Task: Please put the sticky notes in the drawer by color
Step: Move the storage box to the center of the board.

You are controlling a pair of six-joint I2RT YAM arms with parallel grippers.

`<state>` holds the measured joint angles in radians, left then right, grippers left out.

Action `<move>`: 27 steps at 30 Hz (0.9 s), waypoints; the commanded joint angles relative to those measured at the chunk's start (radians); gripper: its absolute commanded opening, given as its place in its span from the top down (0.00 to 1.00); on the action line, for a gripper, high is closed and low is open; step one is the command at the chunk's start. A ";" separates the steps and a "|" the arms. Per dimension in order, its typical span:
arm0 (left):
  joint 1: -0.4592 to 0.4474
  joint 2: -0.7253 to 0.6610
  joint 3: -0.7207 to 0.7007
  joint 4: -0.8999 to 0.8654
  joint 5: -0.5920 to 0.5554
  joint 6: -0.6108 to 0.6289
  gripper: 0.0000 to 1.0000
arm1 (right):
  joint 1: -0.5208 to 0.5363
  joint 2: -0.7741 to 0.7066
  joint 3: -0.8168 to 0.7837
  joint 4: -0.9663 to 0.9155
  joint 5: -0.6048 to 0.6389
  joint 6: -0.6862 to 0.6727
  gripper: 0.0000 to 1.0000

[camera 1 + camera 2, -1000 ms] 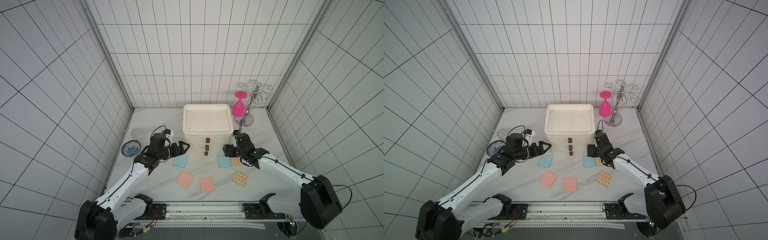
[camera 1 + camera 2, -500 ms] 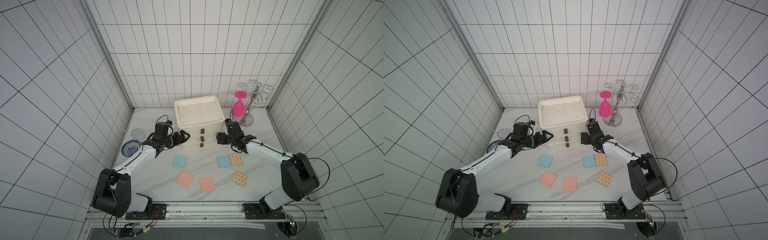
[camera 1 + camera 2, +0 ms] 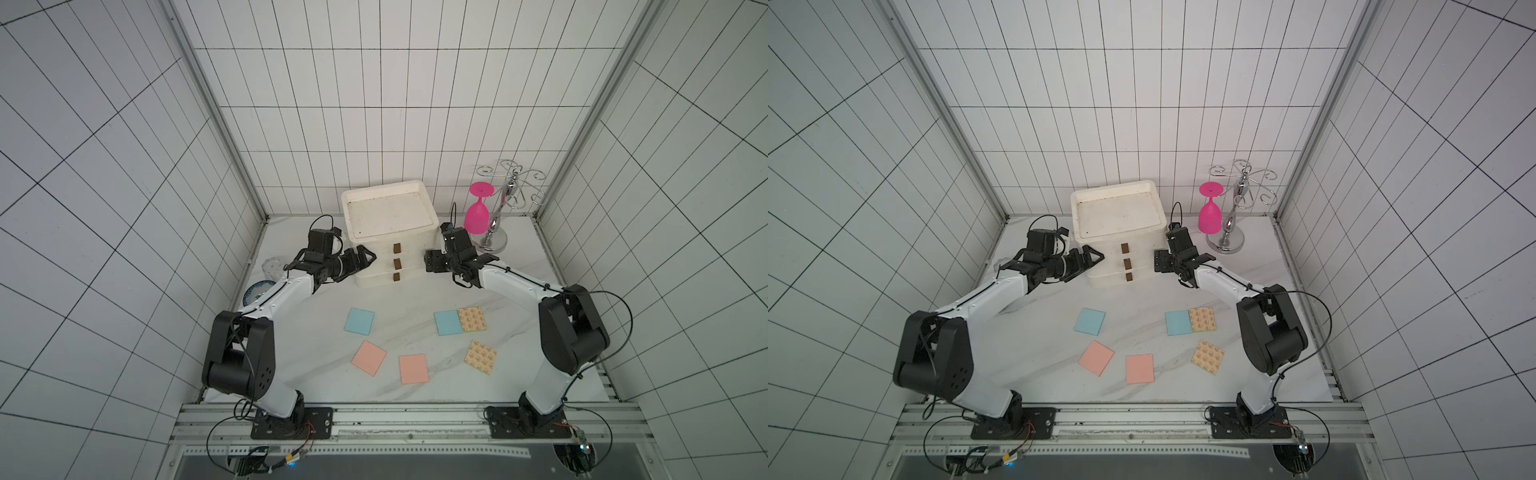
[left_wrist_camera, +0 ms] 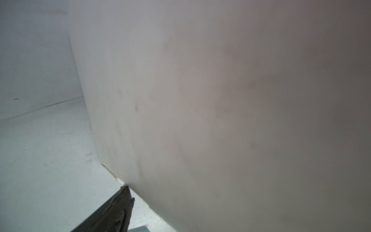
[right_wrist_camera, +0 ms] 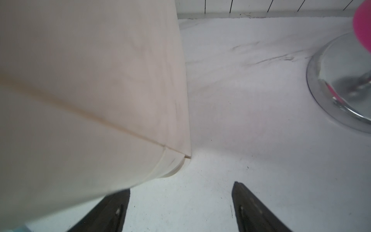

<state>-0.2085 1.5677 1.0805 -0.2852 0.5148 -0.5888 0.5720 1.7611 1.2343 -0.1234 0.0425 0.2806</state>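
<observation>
Right wrist view: right gripper [image 5: 181,186] has its jaws apart and empty, beside a corner of the drawer [image 5: 90,80].
From where I stand, both top views put the cream drawer [image 3: 411,259] at centre frame, with the left gripper [image 3: 368,261] spread wide at its left side and the right gripper [image 3: 430,262] at its right side. The left wrist view is mostly blurred drawer wall, so that gripper is probably touching it, though I cannot be sure. Six sticky notes [image 3: 413,368] lie loose on the table [image 3: 415,299] below centre: two blue notes [image 3: 359,321], two pink notes [image 3: 369,358], two tan notes [image 3: 481,356]. One blue note touches one tan. A pink goblet [image 3: 476,216] hangs on a chrome stand [image 3: 494,241] to the drawer's right.
</observation>
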 commanded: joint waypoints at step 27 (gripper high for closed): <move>0.038 -0.036 0.314 -0.215 -0.184 0.119 0.01 | 0.381 0.074 -0.333 0.688 0.378 0.103 0.17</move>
<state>-0.1650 1.5066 1.3674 -0.4679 0.3565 -0.4961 0.9520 1.8069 0.9306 0.3634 0.3042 0.3679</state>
